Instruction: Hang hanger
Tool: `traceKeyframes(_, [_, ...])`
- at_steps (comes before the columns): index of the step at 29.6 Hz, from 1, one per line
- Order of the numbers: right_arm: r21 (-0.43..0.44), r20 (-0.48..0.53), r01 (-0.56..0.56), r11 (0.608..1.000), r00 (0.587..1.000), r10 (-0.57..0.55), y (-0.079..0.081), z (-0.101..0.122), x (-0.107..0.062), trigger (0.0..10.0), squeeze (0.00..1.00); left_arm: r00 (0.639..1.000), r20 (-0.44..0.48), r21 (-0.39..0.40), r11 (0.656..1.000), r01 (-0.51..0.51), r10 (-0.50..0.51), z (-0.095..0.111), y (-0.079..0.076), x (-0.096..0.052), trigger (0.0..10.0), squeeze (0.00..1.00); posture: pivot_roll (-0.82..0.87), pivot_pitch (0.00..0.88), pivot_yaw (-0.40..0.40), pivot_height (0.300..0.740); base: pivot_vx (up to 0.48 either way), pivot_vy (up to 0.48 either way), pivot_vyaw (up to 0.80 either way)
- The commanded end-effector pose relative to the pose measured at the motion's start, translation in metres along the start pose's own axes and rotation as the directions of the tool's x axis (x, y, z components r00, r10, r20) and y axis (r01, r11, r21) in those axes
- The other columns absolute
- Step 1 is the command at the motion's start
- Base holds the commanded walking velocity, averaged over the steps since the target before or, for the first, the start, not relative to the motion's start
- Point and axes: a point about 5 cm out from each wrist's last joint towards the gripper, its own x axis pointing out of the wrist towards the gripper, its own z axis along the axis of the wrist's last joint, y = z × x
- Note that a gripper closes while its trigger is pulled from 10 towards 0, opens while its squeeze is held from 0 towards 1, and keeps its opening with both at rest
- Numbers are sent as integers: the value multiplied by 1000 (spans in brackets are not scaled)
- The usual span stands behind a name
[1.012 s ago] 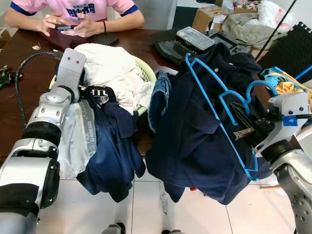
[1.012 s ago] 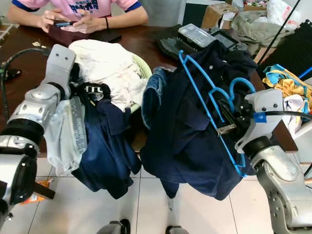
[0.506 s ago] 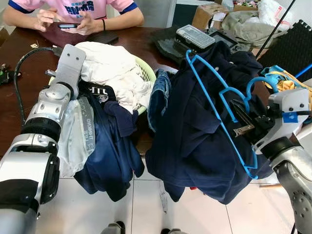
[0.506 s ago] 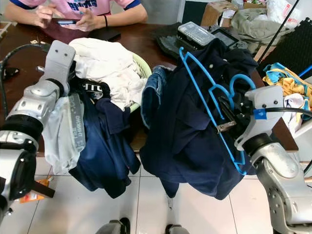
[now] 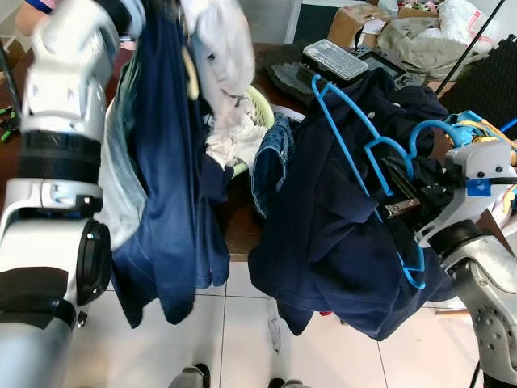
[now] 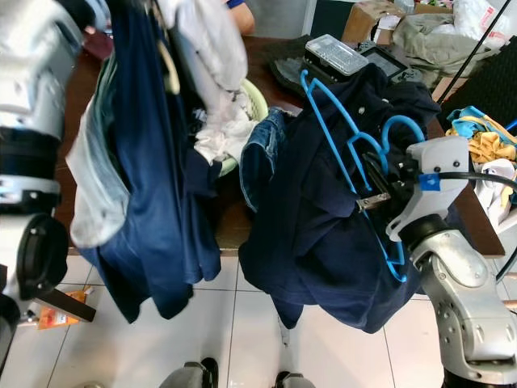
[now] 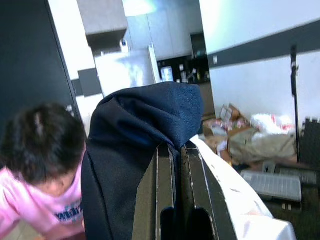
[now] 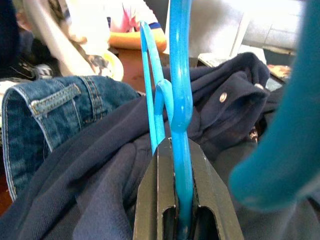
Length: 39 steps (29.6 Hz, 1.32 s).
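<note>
Eye view: left arm raised, navy shirt [image 5: 174, 202] hanging off it; blue hanger [image 5: 367, 162] on navy garment [image 5: 323, 234] by tabletop [image 5: 242, 222]
Left wrist: left hand [image 7: 178, 150] clenched on shirt
Right wrist: right hand [image 8: 180, 150] grasping hanger

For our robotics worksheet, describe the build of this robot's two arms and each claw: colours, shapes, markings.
Both arms are silver-grey metal in rounded segments. The left arm has black bands and a round black joint cap. The right arm ends in a pale boxy wrist block with a small blue tag. The right claw and left claw each have two long, flat black fingers.
</note>
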Motion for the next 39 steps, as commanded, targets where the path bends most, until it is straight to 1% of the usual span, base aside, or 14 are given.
traceKeyframes(1, [5,-3,1,1000,1000,-1,1,-3,0,10000,0,997,71,18,1000,-24,23,17,4,3,0,0,42,187,-26,740,0,0,0])
traceKeyframes(7, [9,12,12,1000,1000,-13,0,-3,2,10000,0,987,132,58,993,-99,91,29,15,8,0,0,54,171,-13,740,0,0,0])
traceKeyframes(14, [11,21,19,1000,1000,-19,1,-3,4,10000,0,982,123,-86,985,152,-141,16,-21,2,745,0,56,171,-11,740,0,0,0])
traceKeyframes(15, [12,23,20,1000,1000,-20,1,-4,4,10000,0,945,97,-166,931,326,-314,-1,-52,-11,2275,0,58,170,-10,740,0,0,0])
traceKeyframes(17, [12,23,20,1000,1000,-20,1,-4,4,10000,0,945,97,-166,931,326,-314,-1,-52,-11,2275,0,58,170,-10,740,0,0,0])
traceKeyframes(18, [13,26,20,1000,999,-21,1,-4,5,10000,0,895,58,-229,867,443,-442,-18,-78,-25,2627,0,56,171,-10,740,0,0,0])
traceKeyframes(19, [13,26,20,1000,999,-21,1,-4,5,10000,0,895,58,-229,867,443,-442,-18,-78,-25,2627,0,56,171,-10,740,0,0,0])
traceKeyframes(20, [13,26,21,1000,999,-21,1,-4,5,10000,0,834,2,-288,798,529,-552,-37,-103,-42,3843,0,57,175,-11,740,0,0,0])
traceKeyframes(25, [14,26,22,1000,999,-22,1,-5,4,10000,0,744,-80,-357,716,600,-663,-61,-131,-66,4824,0,56,180,-10,740,0,0,0])
traceKeyframes(26, [14,25,22,1000,999,-22,1,-5,4,10000,0,703,-120,-350,693,631,-701,-71,-140,-76,7412,0,55,180,-11,740,0,0,0])
traceKeyframes(29, [14,25,22,1000,999,-22,1,-5,4,10000,0,703,-120,-350,693,631,-701,-71,-140,-76,7412,0,55,180,-11,740,0,0,0])
traceKeyframes(30, [15,25,20,1000,999,-21,1,-6,4,10000,0,677,-170,-319,690,650,-716,-80,-145,-84,8863,0,56,184,-12,740,0,0,0])
traceKeyframes(33, [17,20,17,1000,1000,-17,1,-7,4,10000,0,694,-292,-245,753,611,-658,-98,-138,-88,10000,0,60,185,-15,740,0,0,0])
traceKeyframes(39, [19,18,13,1000,1000,-14,2,-9,5,10000,0,751,-383,-149,838,525,-538,-105,-116,-83,10000,0,63,185,-15,740,0,0,0])
